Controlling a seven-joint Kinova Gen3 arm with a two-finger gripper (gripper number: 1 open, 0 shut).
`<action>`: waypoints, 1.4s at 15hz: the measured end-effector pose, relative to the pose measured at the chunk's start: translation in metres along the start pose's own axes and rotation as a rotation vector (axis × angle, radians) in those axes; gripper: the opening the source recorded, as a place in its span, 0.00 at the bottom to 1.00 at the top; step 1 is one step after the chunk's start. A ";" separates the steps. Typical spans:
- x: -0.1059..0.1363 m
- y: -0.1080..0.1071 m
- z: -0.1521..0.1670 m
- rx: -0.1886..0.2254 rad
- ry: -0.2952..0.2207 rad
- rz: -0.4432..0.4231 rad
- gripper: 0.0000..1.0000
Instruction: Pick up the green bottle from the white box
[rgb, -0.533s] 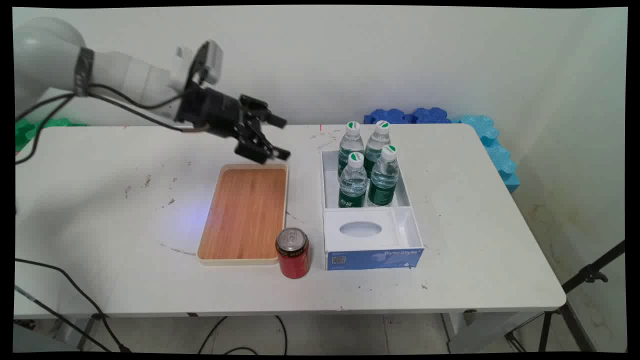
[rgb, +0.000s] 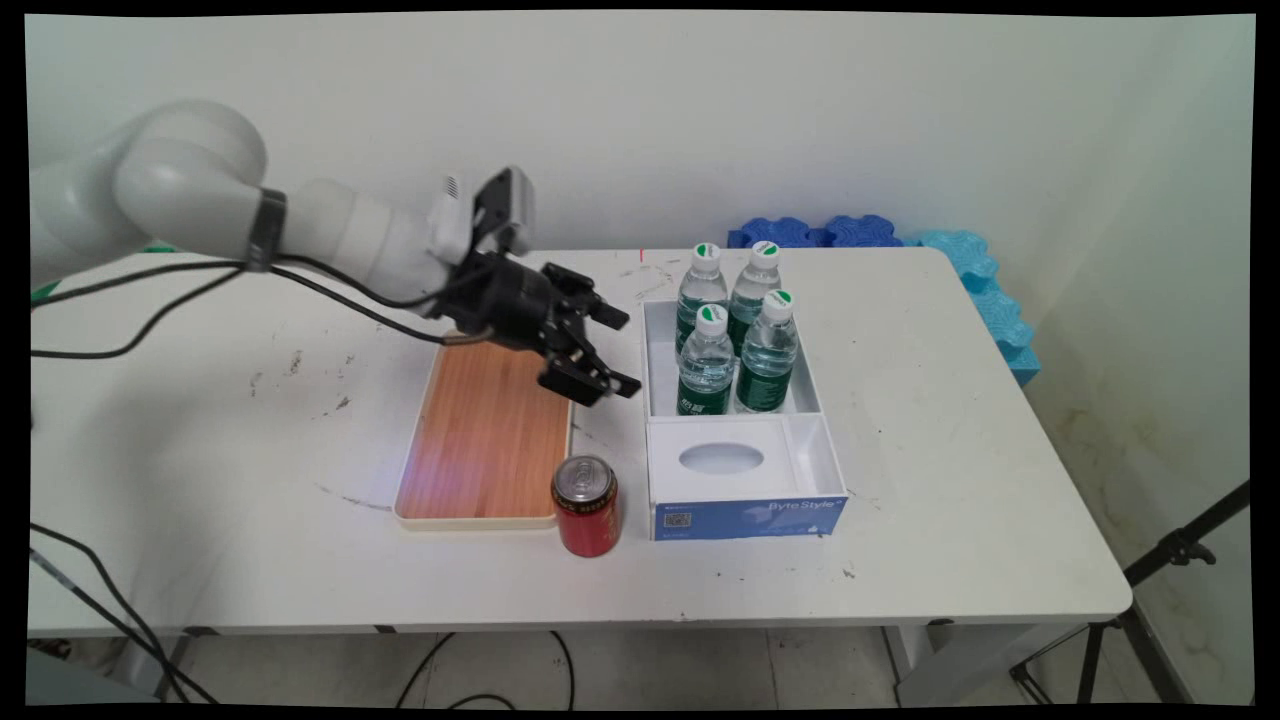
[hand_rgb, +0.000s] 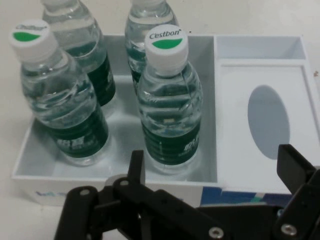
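1. Main view: the black claw (rgb: 612, 352) is seen spread wide and holding nothing, poised above the gap between the wooden tray (rgb: 485, 440) and the white box (rgb: 745, 480).
2. Hand view: the claw (hand_rgb: 212, 175) is aimed at the box's bottle compartment (hand_rgb: 30, 150); four water bottles stand upright just ahead of it, long axes vertical.
3. The nearest bottle (hand_rgb: 170, 100), capped "Cestbon", lies ahead, towards the left finger's side of the gap, not touched.
4. A second bottle (hand_rgb: 57, 95) is found ahead and to the left; two more stand behind.
5. The red can (rgb: 586, 505) is left well below the claw in the main view, beside the tray's near corner.
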 end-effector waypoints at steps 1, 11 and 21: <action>0.000 0.002 0.006 -0.001 -0.004 -0.004 1.00; 0.005 0.002 0.066 0.019 -0.007 -0.027 1.00; 0.005 -0.006 0.099 0.049 -0.004 -0.043 0.00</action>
